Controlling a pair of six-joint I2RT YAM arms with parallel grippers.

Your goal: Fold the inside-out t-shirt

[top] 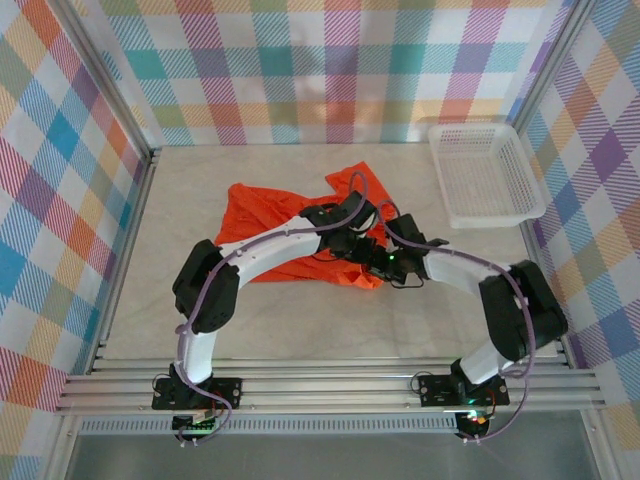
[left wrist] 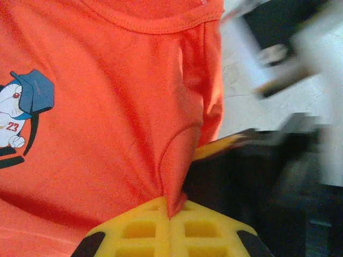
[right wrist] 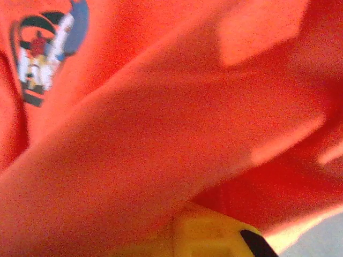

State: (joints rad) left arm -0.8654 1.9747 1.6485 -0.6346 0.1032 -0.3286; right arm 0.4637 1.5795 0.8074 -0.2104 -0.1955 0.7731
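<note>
My left pincer (left wrist: 170, 213) pinches a fold of the t-shirt (top: 265, 215), crumpled mid-frame on the table (top: 300, 325); my right pincer (right wrist: 206, 235) clamps its cloth too. Light, limp, thin; I judge hems grip best.

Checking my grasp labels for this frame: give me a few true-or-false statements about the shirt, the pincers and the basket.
1. The left pincer is shut on a pinch of the t-shirt. True.
2. The t-shirt lies in the white basket. False: it lies on the table, with the basket apart at the far right.
3. A cartoon print shows on the fabric. True.
4. The t-shirt is neatly folded. False: it is crumpled.
</note>
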